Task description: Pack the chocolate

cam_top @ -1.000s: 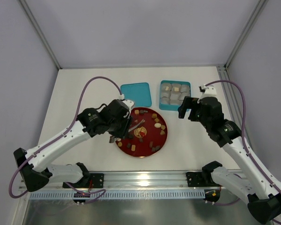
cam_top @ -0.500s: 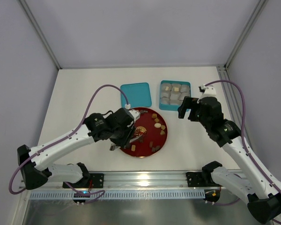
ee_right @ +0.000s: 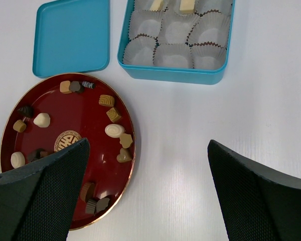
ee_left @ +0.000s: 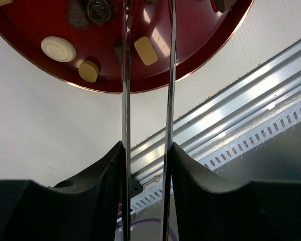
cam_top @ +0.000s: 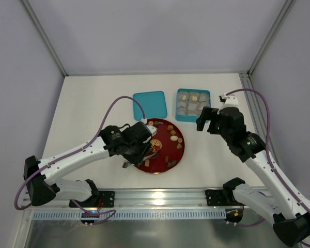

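Barely started, judging by the layout. Only two tan pieces (ee_right: 186,6) seated in the paper cups (ee_right: 173,52) of the teal box (ee_right: 175,75), both in the far row; other cups in view bare. Bulk of the chocolate (ee_right: 114,130) scattered on the red plate (ee_right: 50,100), well over a dozen bits in dark, tan and cream, ringed round the gold emblem (ee_right: 66,141). Teal lid (ee_right: 72,35) flat on the surface (ee_right: 190,150), just beside the box and off it, so closing also left to do. Left claw (ee_left: 148,30) well above the near side of the plate, thin blades parallel at a middling gap, a tan piece (ee_left: 146,50) seen between them but well below; nothing seen clamped, though tips cut off by the frame edge. Right claw (ee_right: 150,201) spread wide and carrying nothing, hovering above bare surface right of the plate and near the box. Likely next: pinching that tan piece and ferrying it to a vacant cup, then repeating for nearly all the rest
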You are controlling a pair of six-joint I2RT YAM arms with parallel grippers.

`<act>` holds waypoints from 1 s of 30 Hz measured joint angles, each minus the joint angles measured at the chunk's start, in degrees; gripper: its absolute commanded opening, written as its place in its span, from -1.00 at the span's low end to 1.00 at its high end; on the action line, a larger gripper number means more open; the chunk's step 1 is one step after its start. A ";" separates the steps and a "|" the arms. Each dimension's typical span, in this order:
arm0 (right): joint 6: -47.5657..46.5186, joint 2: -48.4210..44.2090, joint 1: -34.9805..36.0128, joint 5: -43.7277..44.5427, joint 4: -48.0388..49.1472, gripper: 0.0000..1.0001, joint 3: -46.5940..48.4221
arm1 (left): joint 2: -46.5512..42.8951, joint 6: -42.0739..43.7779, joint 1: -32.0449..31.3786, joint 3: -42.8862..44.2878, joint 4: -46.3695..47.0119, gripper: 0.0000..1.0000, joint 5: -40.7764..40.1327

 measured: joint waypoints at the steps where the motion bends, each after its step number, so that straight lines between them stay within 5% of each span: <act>1: 0.00 0.00 0.00 0.00 0.00 0.99 -0.02 | 0.44 0.00 -0.11 -0.09 0.00 -0.21 0.00; 19: 0.04 -0.50 0.00 0.04 -0.04 0.99 -0.42 | 3.21 0.24 -0.42 -0.81 0.44 -0.22 -0.09; 30: 0.04 -0.52 0.00 0.04 -0.04 0.99 -0.42 | 3.91 0.28 -0.42 -0.81 0.44 -0.45 -0.07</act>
